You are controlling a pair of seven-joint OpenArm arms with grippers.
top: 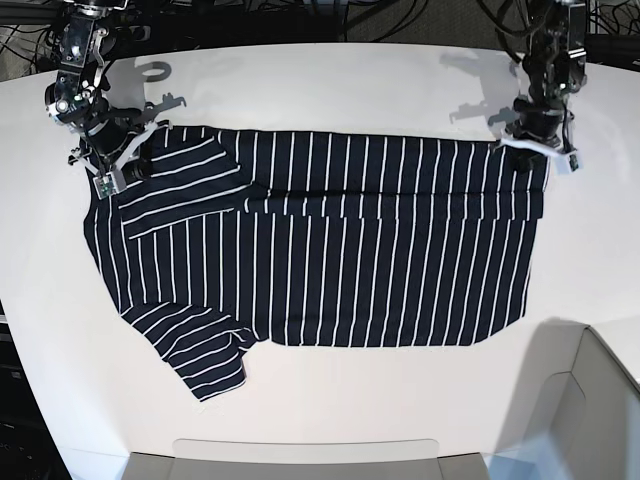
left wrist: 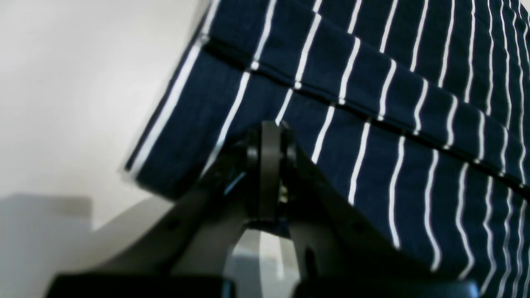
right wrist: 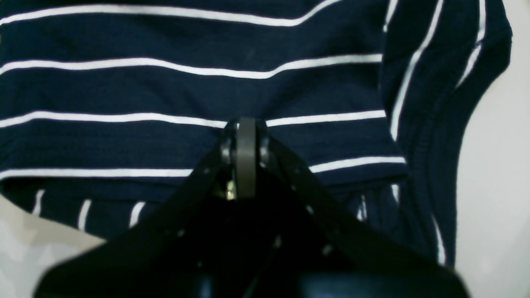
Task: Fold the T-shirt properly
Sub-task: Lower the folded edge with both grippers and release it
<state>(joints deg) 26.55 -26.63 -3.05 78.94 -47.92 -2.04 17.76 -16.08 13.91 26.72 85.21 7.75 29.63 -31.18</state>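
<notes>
The dark navy T-shirt [top: 350, 260] with thin white stripes lies spread on the white table [top: 340, 85]. Its far edge is folded over into a band running from side to side. My left gripper [top: 537, 150] sits at the band's right end, jaws shut, pinching the cloth [left wrist: 372, 124] at its fingertips [left wrist: 270, 128]. At the band's left end, by the folded sleeve, my right gripper [top: 120, 170] is shut on the fabric [right wrist: 165, 91]; a stripe bends in at its tips [right wrist: 246, 124]. One sleeve [top: 205, 355] sticks out at the near left.
Dark cables [top: 420, 15] run behind the table's far edge. A pale box-like shape [top: 570, 400] stands at the near right corner. A grey lip [top: 300, 455] runs along the table's front edge.
</notes>
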